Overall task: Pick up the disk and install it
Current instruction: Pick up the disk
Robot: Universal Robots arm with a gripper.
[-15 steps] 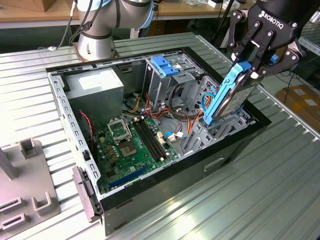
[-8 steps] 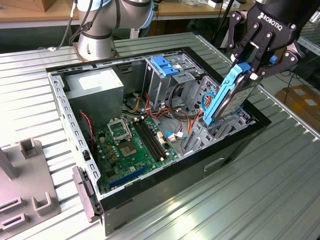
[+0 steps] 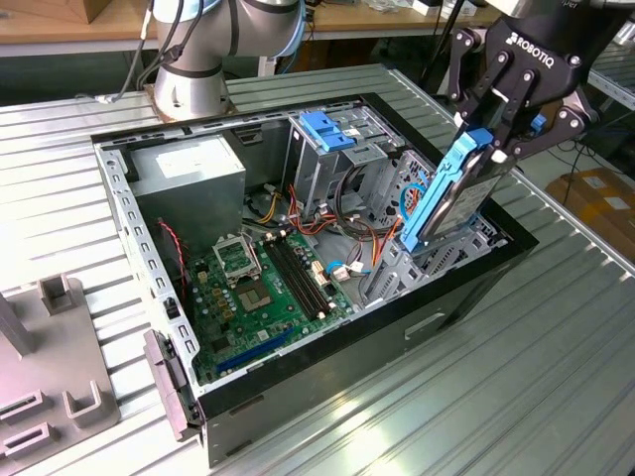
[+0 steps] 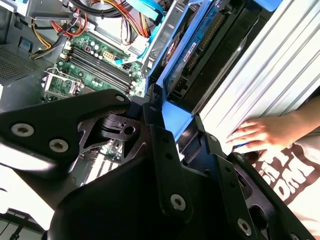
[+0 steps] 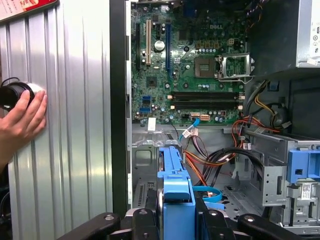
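Tool (image 3: 493,147) tight around disk (image 3: 448,196)

- Gripper (image 3: 504,144): a white word in capitals on its black body, in the exterior view.
- Motherboard (image 5: 190,75): a short white word above the processor socket, and tiny white markings too small to read.
- Shirt (image 4: 282,175): big pale block letters, partly cut off.
- Red sign (image 5: 20,5): print too small to read.
- Power supply (image 3: 189,169): pale label, unreadable.
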